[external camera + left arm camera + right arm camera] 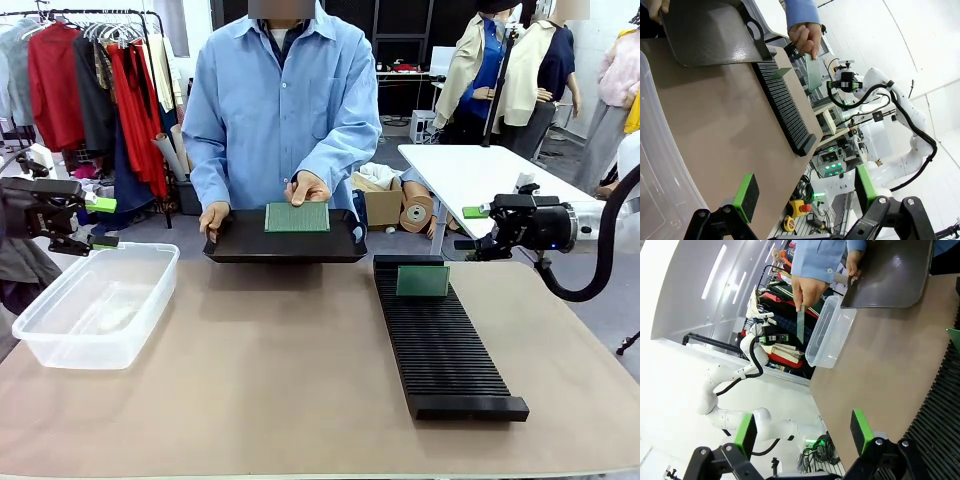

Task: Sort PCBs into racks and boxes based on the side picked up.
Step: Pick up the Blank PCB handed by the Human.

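**Both tools open, boards apart from them**

The person's hand is holding one PCB roughly flat over the black tray at the surface's far edge, between the two tools and well apart from both. A second PCB is standing in the rack's far end, near the right tool, whose fingers are standing apart. The left tool is hovering near the clear box, fingers spread.

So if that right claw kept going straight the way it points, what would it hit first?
Most likely the PCB that the person's hand holds roughly flat by the black tray. The right gripper, jaws open, points roughly straight at it, though depth is hard to judge, so it might pass just beside.
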`<action>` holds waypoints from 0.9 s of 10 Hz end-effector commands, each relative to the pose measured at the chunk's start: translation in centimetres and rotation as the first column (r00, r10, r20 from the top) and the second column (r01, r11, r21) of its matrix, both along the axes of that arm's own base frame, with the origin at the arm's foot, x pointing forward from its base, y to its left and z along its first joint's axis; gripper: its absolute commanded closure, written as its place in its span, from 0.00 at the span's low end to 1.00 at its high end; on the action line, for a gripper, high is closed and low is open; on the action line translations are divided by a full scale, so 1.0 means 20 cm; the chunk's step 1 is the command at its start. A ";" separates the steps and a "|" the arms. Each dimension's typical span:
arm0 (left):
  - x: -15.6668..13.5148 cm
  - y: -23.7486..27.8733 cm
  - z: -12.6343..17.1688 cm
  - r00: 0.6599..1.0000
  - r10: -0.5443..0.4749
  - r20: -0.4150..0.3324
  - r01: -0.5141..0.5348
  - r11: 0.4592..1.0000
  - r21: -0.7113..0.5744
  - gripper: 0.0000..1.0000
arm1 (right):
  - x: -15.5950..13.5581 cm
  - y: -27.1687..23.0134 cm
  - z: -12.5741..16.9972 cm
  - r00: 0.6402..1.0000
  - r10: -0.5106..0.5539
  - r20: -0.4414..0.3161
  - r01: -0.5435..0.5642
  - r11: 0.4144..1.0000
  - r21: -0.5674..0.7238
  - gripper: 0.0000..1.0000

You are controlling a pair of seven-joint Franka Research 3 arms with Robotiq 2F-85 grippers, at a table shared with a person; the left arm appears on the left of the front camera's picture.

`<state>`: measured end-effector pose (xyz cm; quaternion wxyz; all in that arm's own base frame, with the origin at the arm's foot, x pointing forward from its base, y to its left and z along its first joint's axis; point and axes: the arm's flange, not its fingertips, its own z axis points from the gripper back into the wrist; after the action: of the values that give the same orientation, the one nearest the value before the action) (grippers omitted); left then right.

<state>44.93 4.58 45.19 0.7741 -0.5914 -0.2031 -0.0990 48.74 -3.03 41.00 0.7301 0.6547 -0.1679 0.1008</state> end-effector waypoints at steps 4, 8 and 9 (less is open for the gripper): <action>0.00 0.00 0.00 1.000 0.002 0.000 -0.002 1.000 -0.001 0.00 | -0.02 0.01 0.03 1.000 0.005 0.012 -0.005 1.000 -0.004 0.00; 0.00 0.00 0.00 1.000 0.002 0.000 -0.002 1.000 -0.001 0.00 | -0.02 0.01 0.03 1.000 0.005 0.012 -0.005 1.000 -0.004 0.00; 0.00 0.00 0.00 1.000 0.002 0.000 -0.002 1.000 -0.001 0.00 | -0.02 0.01 0.03 1.000 0.005 0.012 -0.005 1.000 -0.004 0.00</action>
<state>44.93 4.58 45.19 0.7741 -0.5914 -0.2031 -0.0990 48.27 -2.74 41.38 0.7300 0.6536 -0.1689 0.1064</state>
